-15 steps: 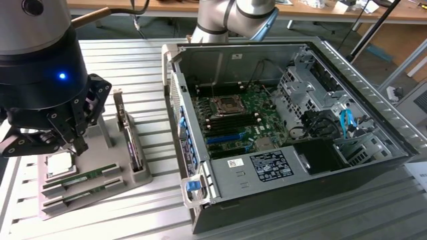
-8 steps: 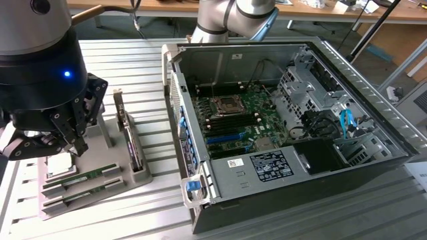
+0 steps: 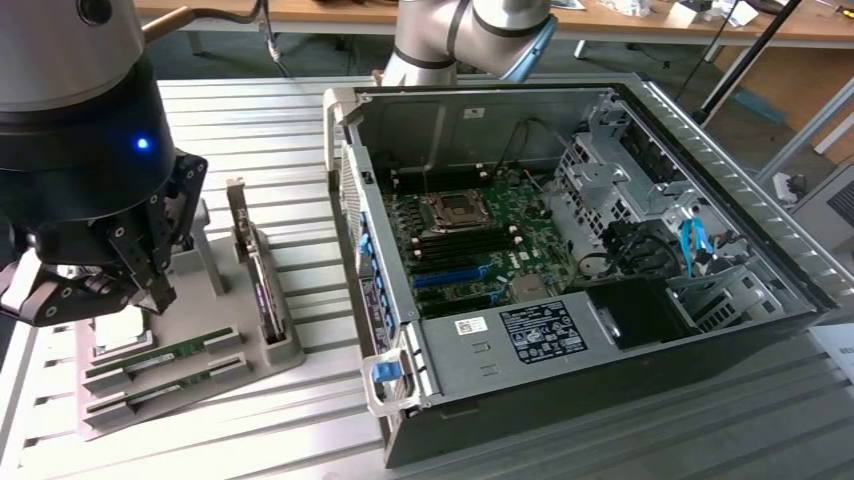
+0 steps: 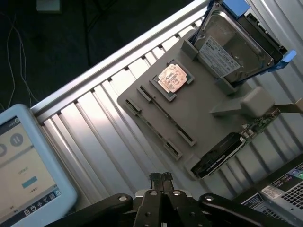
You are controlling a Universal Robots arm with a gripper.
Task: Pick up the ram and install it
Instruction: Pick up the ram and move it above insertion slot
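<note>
My claw is pinched shut on nothing, black fingertips pressed together, hanging above the ribbed metal worktop. The ram, a thin green stick, sits in a slot of the grey moulded tray, with its twin just beside it. Same tray carries a shiny square CPU and a silver boxy hard drive. The open PC case is on the exterior view's right.
</note>
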